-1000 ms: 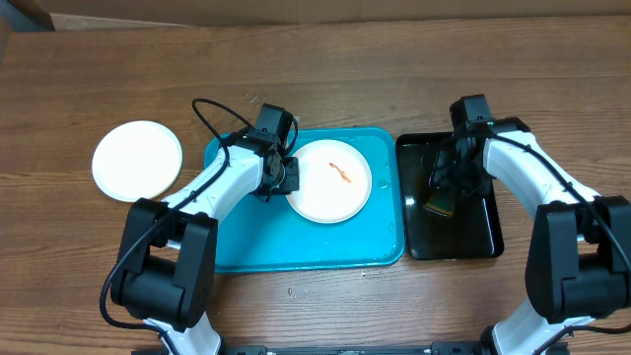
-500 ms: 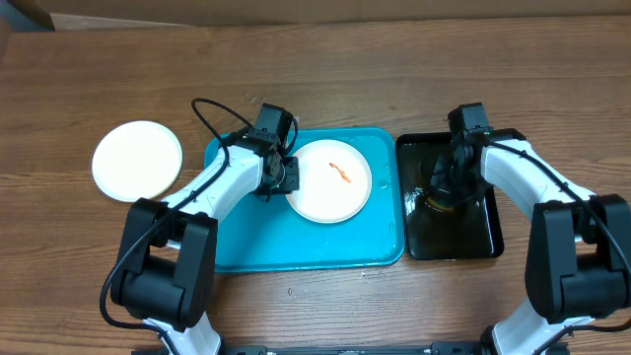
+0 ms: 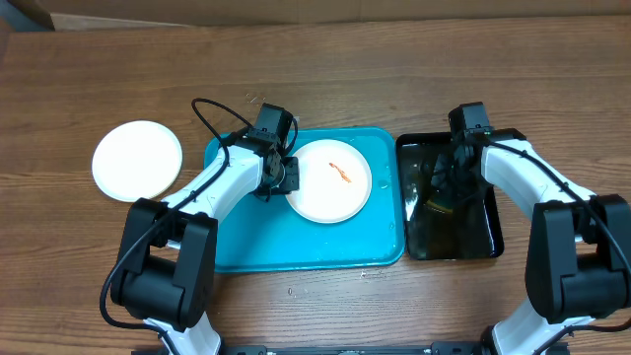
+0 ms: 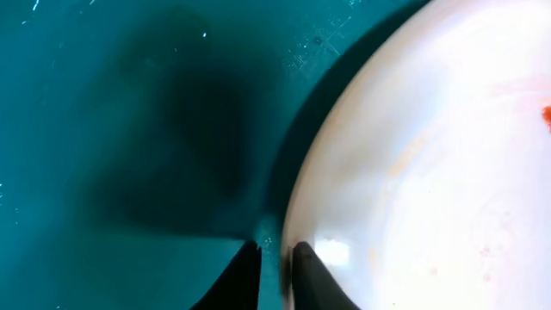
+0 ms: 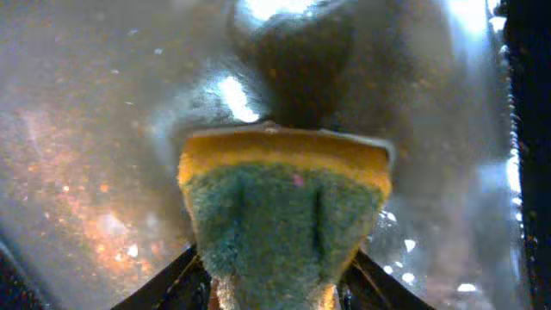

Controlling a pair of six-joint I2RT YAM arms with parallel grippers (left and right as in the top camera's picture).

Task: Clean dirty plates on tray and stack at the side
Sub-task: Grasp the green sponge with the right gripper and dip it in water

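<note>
So the big turquoise tray sits mid-frame on the wood-grain surface. It's smooth plastic with rounded corners and a low rim. The dirty plate lies flat in its upper right part, round and glossy white, with a little orange-red smear just above its centre. The left gripper is right at that plate's left edge. In the wrist view its two dark pointed fingertips are nearly together with only a thin gap, and the plate's rim runs into that gap, so it looks pinched onto the rim. The tray floor next to it is a flat teal with a few tiny specks and a soft shadow. A second plate, also round and plain white, lies on its own on the bare surface at the left of the frame, well apart from the tray. Over on the right, just beside the turquoise tray, there's a narrower black tray. Its floor is wet and shiny, with glare all over it in the wrist shot. The right gripper is down inside it, closed around a sponge, with one finger on each side. The sponge is a chunky block, yellow foam with a fuzzy green scrub layer facing the camera, and its far end is against the wet tray floor.
</note>
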